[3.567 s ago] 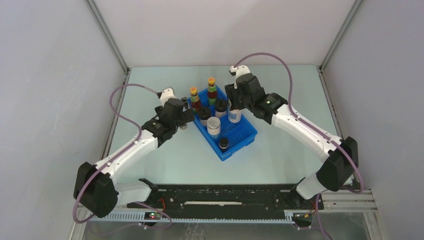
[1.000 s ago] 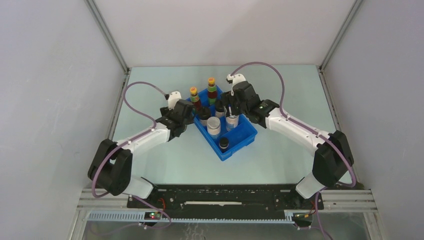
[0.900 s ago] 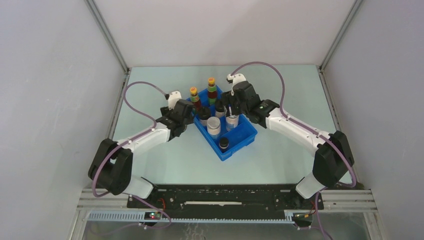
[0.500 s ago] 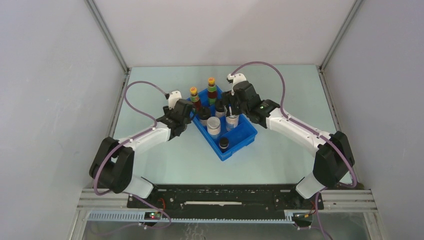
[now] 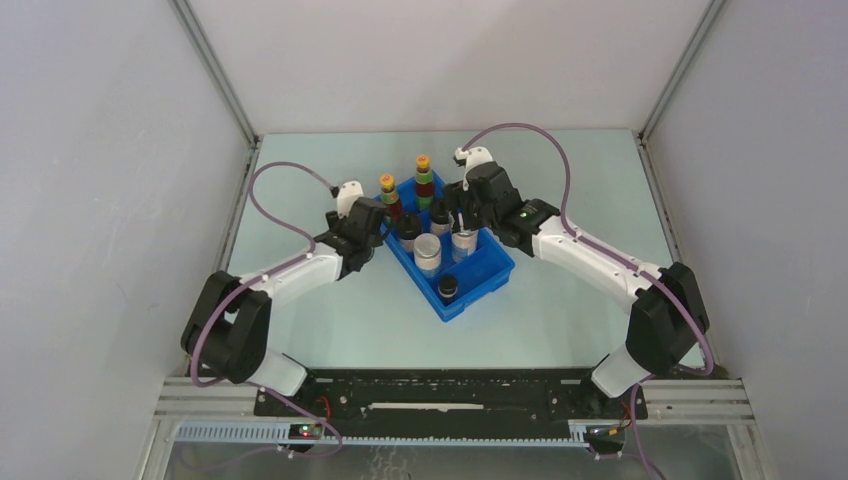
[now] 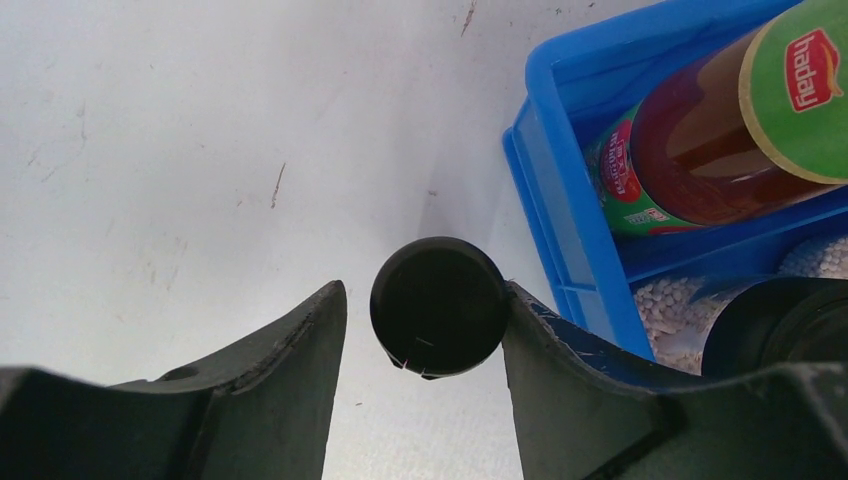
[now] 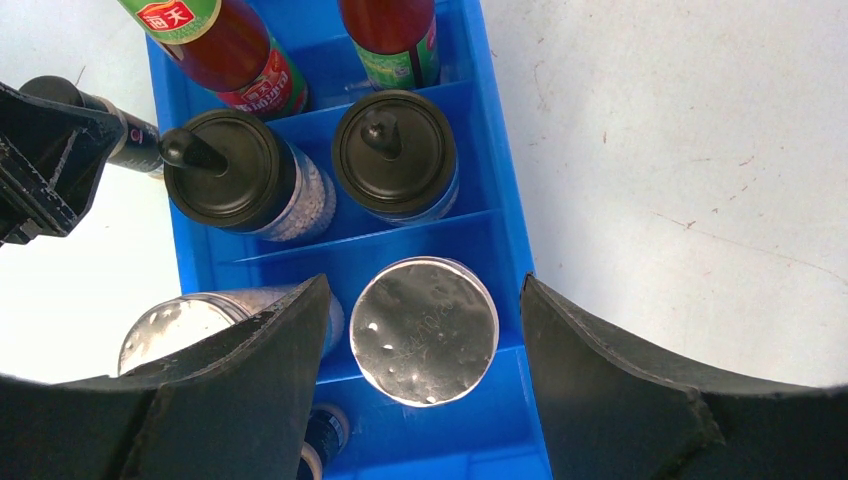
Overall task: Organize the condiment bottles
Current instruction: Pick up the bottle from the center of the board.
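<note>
Your left claw [image 6: 422, 292] sits close around a short black-lidded jar [image 6: 437, 306] standing on the surface [image 6: 150, 140] just outside the blue tray [image 6: 560, 200]. One finger touches the lid and a sliver of surface shows at the other, so you cannot tell if it pinches. Your right claw [image 7: 422, 288] is spread, straddling a pale-capped jar [image 7: 424, 330] inside the tray.

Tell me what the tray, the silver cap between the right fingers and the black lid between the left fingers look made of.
Tray: likely moulded plastic, glossy uniform blue with thin walls. Silver cap: looks like metal or foil, mirror-bright with small dents; which of the two is unclear. Black lid: probably plastic, matte black with faint scuffs.
</note>
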### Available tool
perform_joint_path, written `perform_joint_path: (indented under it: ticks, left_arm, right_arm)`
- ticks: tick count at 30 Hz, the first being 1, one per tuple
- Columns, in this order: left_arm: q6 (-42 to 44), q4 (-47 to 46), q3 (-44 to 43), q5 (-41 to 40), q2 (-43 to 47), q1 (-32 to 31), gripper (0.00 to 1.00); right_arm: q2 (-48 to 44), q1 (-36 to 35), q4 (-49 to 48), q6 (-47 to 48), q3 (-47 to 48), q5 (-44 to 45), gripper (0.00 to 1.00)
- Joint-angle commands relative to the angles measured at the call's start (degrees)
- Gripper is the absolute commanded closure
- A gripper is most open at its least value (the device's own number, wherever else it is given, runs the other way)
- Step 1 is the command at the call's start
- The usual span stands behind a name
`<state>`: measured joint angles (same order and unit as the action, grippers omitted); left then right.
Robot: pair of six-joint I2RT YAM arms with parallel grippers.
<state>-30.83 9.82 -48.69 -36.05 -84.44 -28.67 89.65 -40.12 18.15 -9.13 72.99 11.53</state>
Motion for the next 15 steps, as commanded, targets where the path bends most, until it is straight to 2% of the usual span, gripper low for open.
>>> perform_joint_path:
  ticks: [1,15]
  left_arm:
    - [1.2,-2.3,-2.5,-2.4,-0.2,0.5,0.37]
    - [2.0,-4.5,-3.1,-1.5,-0.8,0.7,0.44]
  right_arm:
    - [-2.2,0.1,-1.4,0.4,0.6,1.1,0.22]
    - [-1.8,0.4,-1.6,0.5,0.6,0.9,0.22]
